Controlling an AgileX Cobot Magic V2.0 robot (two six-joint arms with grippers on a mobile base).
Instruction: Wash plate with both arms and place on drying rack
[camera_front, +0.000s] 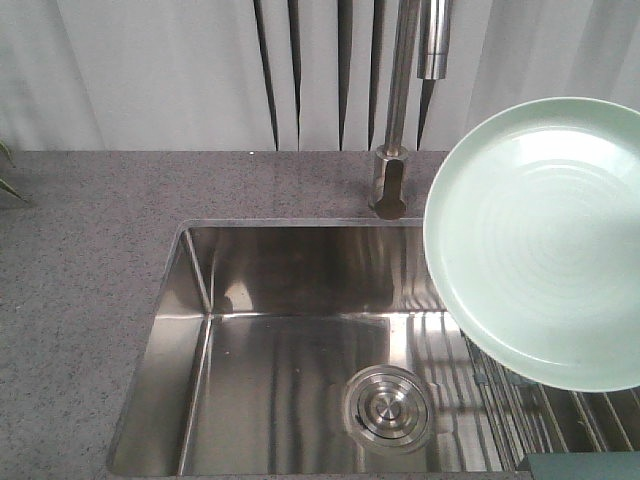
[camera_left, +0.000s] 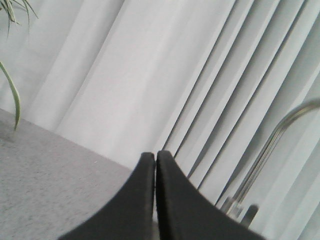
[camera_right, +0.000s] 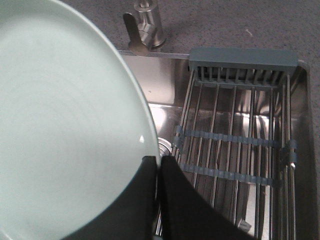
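Observation:
The pale mint-green plate (camera_front: 545, 240) hangs tilted in the air over the sink's right side, face toward the front camera. In the right wrist view the plate (camera_right: 65, 125) fills the left half, and my right gripper (camera_right: 158, 159) is shut on its rim. The drying rack (camera_right: 235, 145) of steel wires with grey-green crossbars lies over the sink's right end, below and right of the plate; its wires also show in the front view (camera_front: 570, 420). My left gripper (camera_left: 155, 155) is shut and empty, raised and facing the curtain. Neither arm shows in the front view.
The steel sink (camera_front: 260, 290) has a round drain (camera_front: 388, 408) in its floor. The tap (camera_front: 400, 110) rises behind it, just left of the plate. A grey speckled counter (camera_front: 80, 260) surrounds the sink. Plant leaves (camera_left: 12, 95) stand at the far left.

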